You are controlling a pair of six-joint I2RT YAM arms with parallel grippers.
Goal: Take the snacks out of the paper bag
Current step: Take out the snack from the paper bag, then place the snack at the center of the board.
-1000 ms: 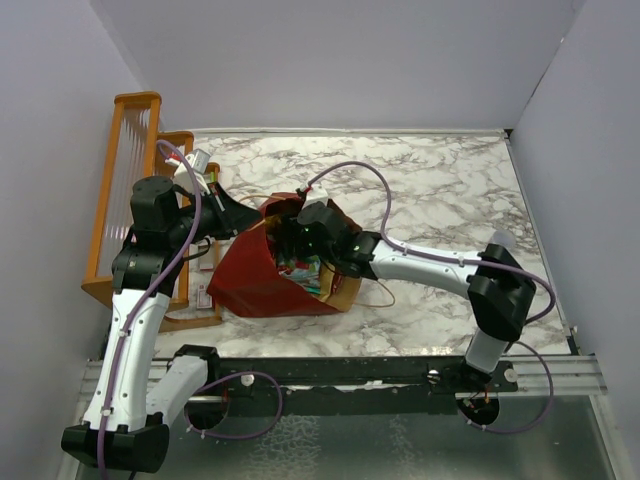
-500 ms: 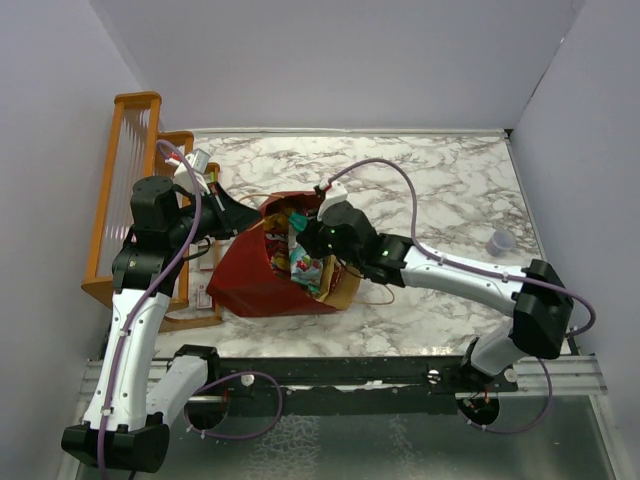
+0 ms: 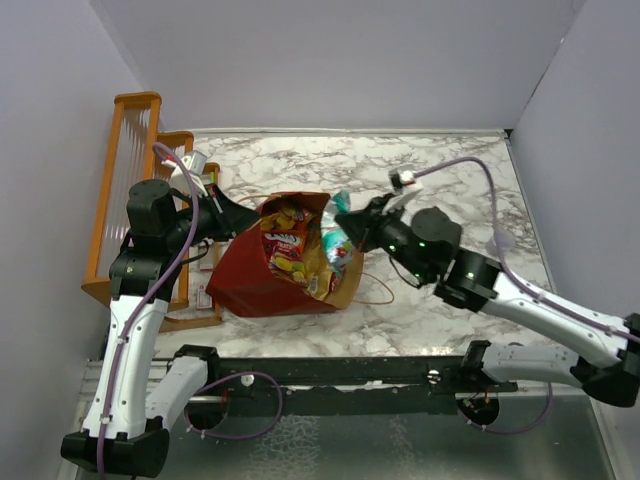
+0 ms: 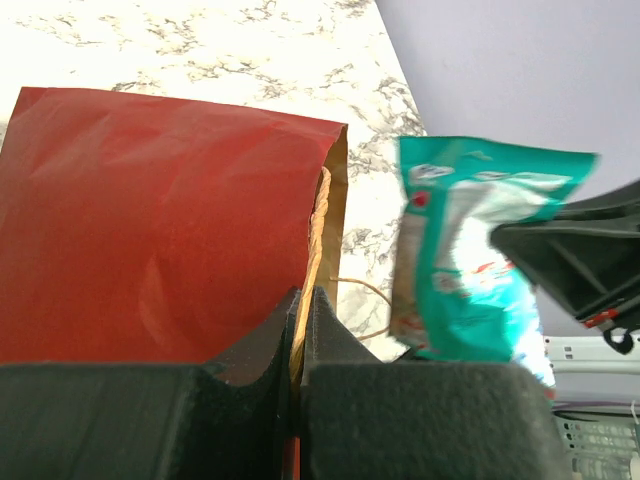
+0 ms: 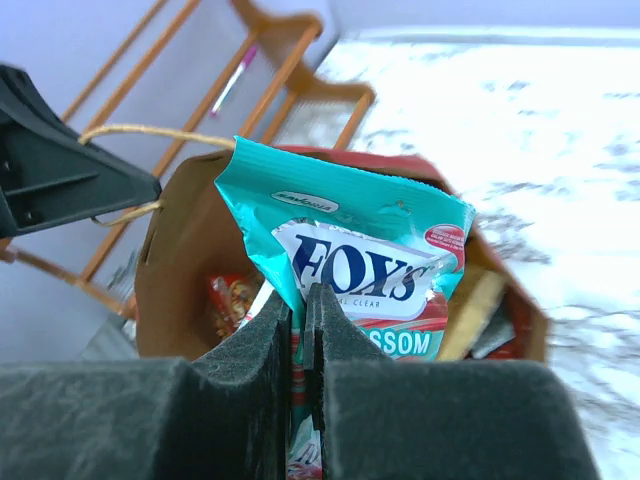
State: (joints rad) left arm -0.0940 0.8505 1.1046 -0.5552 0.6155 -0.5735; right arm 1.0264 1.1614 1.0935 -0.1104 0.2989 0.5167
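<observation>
Top external view: the paper bag (image 3: 250, 280) sits left of centre on the marble table (image 3: 450, 180), with its brown mouth open toward 3 o'clock. The left gripper (image 3: 250, 215) is clamped shut on the bag's twisted handle at the bag's 12 o'clock edge. The left wrist view shows its fingers pinching the twisted handle (image 4: 318, 220). The right gripper (image 3: 348, 225) is clenched on the teal-white pouch (image 3: 336, 242), gripping it from the pouch's 3 o'clock side. The pouch is held at the bag's 2 o'clock corner, just at the mouth. Red-yellow candy packs (image 3: 285, 245) lie inside the bag, at 9 o'clock of the pouch. An orange wooden rack (image 3: 125, 180) stands at 9 o'clock of the bag.
</observation>
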